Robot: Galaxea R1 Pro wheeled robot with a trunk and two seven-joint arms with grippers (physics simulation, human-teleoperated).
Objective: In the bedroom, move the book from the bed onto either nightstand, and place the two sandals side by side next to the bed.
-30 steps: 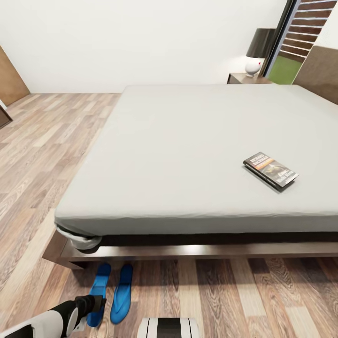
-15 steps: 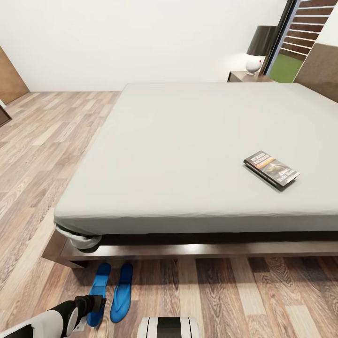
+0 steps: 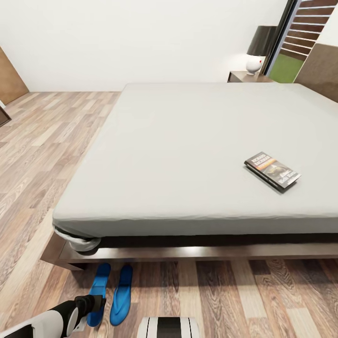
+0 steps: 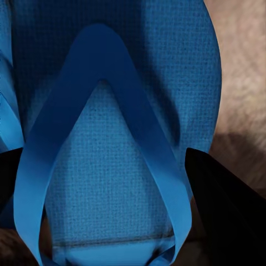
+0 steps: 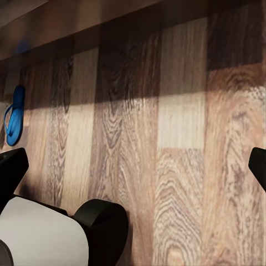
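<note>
Beside the bed (image 3: 188,155), the left gripper (image 4: 105,166) holds one sandal (image 4: 111,138) between its fingers; that sandal is still to be placed, and so is the book (image 3: 272,171).

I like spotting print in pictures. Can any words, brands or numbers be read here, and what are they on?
The book on the bed: white lettering along the top of its cover and more lower down, both too small and blurred to read.
No other writing is visible.
</note>
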